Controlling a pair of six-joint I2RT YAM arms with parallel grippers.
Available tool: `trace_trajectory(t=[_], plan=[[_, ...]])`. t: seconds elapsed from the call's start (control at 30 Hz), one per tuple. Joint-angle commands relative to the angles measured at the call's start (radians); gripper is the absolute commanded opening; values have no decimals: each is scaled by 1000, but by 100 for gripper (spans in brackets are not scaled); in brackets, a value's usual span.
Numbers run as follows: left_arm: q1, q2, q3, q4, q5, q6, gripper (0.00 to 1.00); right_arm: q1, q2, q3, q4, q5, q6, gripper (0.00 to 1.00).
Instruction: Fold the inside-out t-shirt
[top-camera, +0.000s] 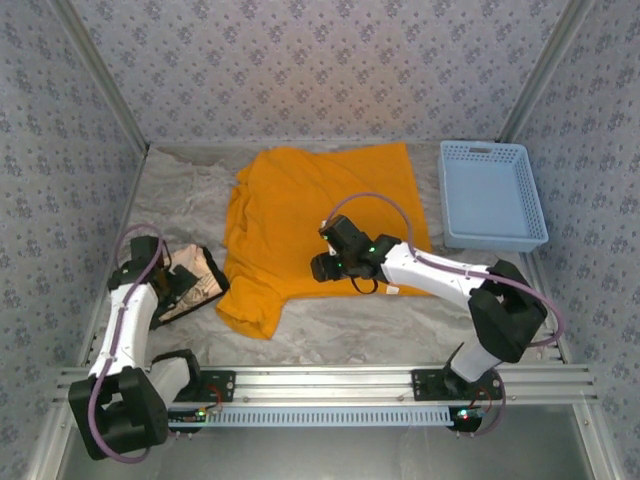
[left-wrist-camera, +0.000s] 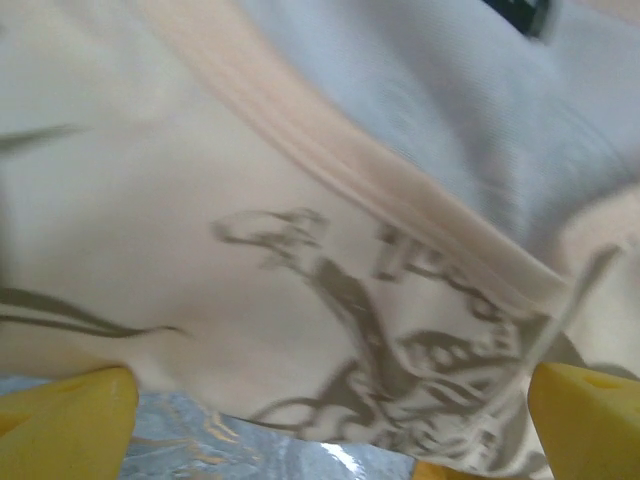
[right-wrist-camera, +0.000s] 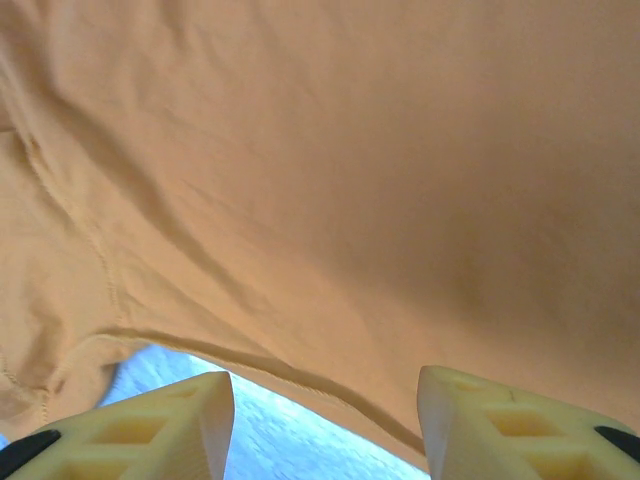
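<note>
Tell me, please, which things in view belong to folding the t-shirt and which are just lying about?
Belongs to the job:
- orange-yellow t-shirt, spread out in the middle

Just lying about:
- beige cloth with a dark line drawing, at the left
- blue basket, at the far right

Left gripper (left-wrist-camera: 325, 432) low at left side, jaws spread wide. Right gripper (right-wrist-camera: 325, 425) extended forward-left, jaws apart.

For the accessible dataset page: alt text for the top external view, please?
An orange-yellow t-shirt lies spread on a marbled table, with the right gripper over its near hem. The left gripper is at a crumpled beige printed cloth on the left; a blue basket sits at far right.
</note>
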Motion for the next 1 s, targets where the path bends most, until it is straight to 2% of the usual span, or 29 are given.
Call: trace_trajectory(t=[0.0, 0.13, 0.23, 0.33, 0.43, 0.6, 0.77, 0.97], plan=[[110, -42, 72, -87, -5, -15, 100, 39, 75, 74, 79, -104, -104, 51], [183, -37, 176, -124, -2, -2, 99, 118, 231, 269, 100, -170, -152, 51], [185, -27, 266, -134, 1, -3, 98, 173, 367, 435, 115, -207, -169, 55], [182, -12, 329, -115, 51, -10, 96, 210, 499, 610, 100, -216, -172, 58], [169, 15, 357, -93, 104, -20, 95, 232, 635, 770, 87, -232, -156, 60], [136, 38, 365, -73, 125, -24, 95, 254, 834, 994, 29, -232, -106, 62], [125, 46, 365, -55, 149, -10, 95, 260, 922, 1063, 7, -261, -58, 62], [121, 70, 371, -35, 190, 0, 95, 298, 937, 1082, 21, -475, -72, 60]])
